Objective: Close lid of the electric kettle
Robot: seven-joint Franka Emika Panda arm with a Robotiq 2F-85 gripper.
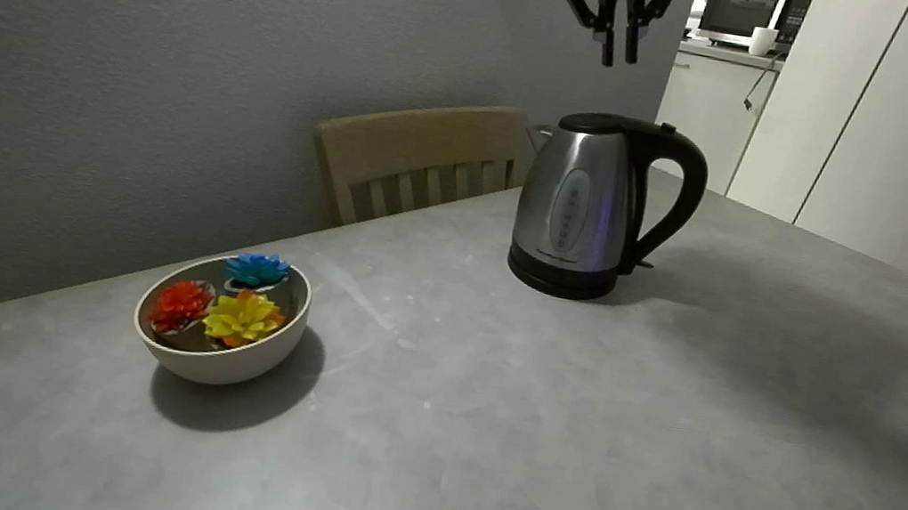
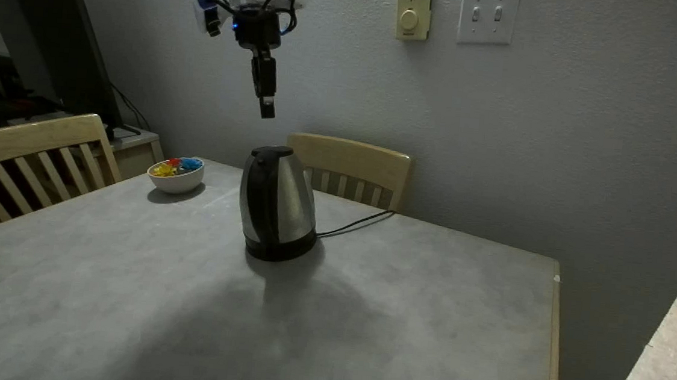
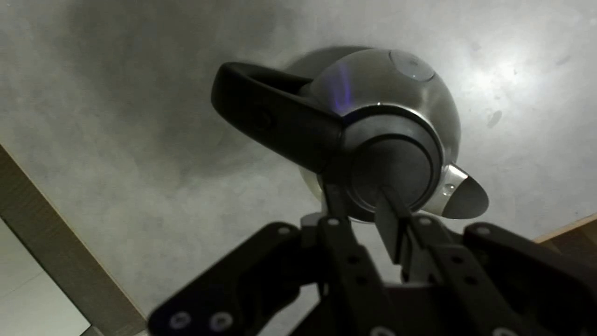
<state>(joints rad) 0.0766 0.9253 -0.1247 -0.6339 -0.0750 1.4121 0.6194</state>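
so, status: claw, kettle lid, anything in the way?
Claw above kettle, slightly open, empty. Lid down, looks closed. Nothing seen between them; bowl stands apart.

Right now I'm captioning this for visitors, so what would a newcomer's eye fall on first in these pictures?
Probably the shiny steel kettle, upright on the grey table with its black lid lying flat on top. Next, the bright red, yellow and blue flowers in the white bowl, which sits apart from the kettle. Then the black end effector, hanging above the kettle, clear of it.

Lettering (image 1: 556,257) on kettle (image 1: 599,208), too small to read
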